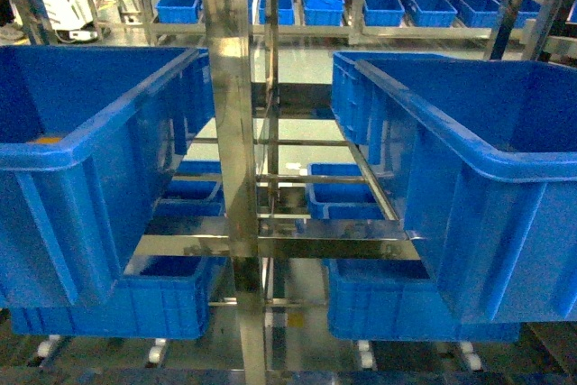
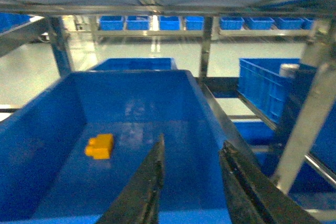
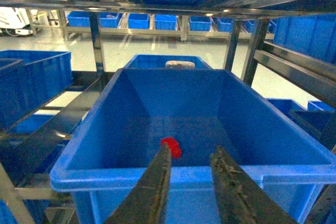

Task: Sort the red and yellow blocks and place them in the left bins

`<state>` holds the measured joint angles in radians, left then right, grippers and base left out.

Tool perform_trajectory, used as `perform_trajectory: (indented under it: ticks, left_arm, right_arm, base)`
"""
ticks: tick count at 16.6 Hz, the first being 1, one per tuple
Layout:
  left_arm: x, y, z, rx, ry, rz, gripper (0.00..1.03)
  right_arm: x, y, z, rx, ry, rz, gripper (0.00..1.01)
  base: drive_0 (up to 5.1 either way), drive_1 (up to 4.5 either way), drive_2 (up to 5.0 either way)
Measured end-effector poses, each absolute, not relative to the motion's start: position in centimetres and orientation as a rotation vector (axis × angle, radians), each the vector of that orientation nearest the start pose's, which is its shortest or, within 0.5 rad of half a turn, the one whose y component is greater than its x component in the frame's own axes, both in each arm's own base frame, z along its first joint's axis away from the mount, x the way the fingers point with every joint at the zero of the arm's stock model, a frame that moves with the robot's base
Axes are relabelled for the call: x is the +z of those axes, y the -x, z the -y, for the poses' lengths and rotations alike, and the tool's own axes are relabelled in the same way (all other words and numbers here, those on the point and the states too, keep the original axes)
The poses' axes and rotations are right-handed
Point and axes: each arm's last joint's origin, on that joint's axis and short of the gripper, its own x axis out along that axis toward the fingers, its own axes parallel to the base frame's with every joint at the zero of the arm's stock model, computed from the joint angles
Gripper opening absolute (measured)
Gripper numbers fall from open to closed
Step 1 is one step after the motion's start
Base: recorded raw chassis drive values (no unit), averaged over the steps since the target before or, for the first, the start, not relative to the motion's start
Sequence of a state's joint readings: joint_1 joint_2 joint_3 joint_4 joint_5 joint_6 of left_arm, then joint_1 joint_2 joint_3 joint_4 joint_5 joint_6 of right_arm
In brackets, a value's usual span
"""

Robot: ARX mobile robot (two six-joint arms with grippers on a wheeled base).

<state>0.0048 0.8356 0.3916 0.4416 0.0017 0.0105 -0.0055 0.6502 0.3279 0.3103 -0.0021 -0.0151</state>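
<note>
1. The setting is a warehouse-like room with a pale, glossy floor and steel shelving (image 1: 236, 142); a far rack holds a row of small blue bins (image 1: 383, 6).
2. In the head view two large blue crates sit on the steel shelf rails, the left crate (image 1: 86, 146) and the right crate (image 1: 505, 169), with a vertical steel post between them. More blue crates stand on the lower tier beneath.
3. The yellow block (image 2: 100, 146) lies on the floor of the left crate (image 2: 63, 108), toward its left side, well apart from the left pincer (image 2: 191, 156).
4. The left pincer hangs above the crate's near rim, its two dark fingers spread with a clear gap and nothing between them.
5. The red block (image 3: 172, 147) rests on the floor of the right crate (image 3: 105, 119), near the middle.
6. The right pincer (image 3: 190, 156) is parted and holds nothing; its left fingertip overlaps the red block in the picture, and I cannot tell whether they touch.
7. From the head camera neither pincer nor either block is visible; only a faint orange glint shows at the left crate's rim.
8. A pale object behind the right crate's far rim is too blurred to identify.
</note>
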Motion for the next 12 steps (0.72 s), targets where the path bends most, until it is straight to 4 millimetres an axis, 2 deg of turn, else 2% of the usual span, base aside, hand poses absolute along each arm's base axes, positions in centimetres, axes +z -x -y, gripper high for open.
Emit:
perform_trajectory:
  ticks: [1,3,4,6,8,12]
  left_arm:
    - [24.4,-18.4,0.0,-0.001,-0.008,-0.006,0.28]
    - [22.8,-17.3,0.1,-0.003,-0.007,-0.004,0.06]
    - [22.2,-16.6,0.0,0.002,-0.004,0.002,0.02]
    - [20.6,-15.5,0.0,0.003,-0.004,-0.01,0.02]
    - [18.7,-13.5,0.0,0.002,-0.004,-0.008,0.02]
    - [17.8,-12.3,0.0,0.002,-0.004,-0.004,0.02]
  right_arm:
    - [23.9,-15.7,0.1,-0.003,0.015,-0.012,0.22]
    - [22.7,-14.8,0.0,-0.001,0.017,0.006,0.01]
    - [21.9,-14.4,0.0,-0.001,0.012,0.001,0.02]
    - [20.6,-13.7,0.0,0.0,0.012,-0.005,0.02]
    - [18.6,-12.3,0.0,0.0,0.011,-0.004,0.02]
    - [17.7,-11.5,0.0,0.0,0.012,0.001,0.02]
  base:
    - [0.0,0.0,0.0]
    - [0.0,0.0,0.0]
    - [0.0,0.0,0.0]
    - [0.0,0.0,0.0]
    - [0.0,0.0,0.0]
    - [0.0,0.0,0.0]
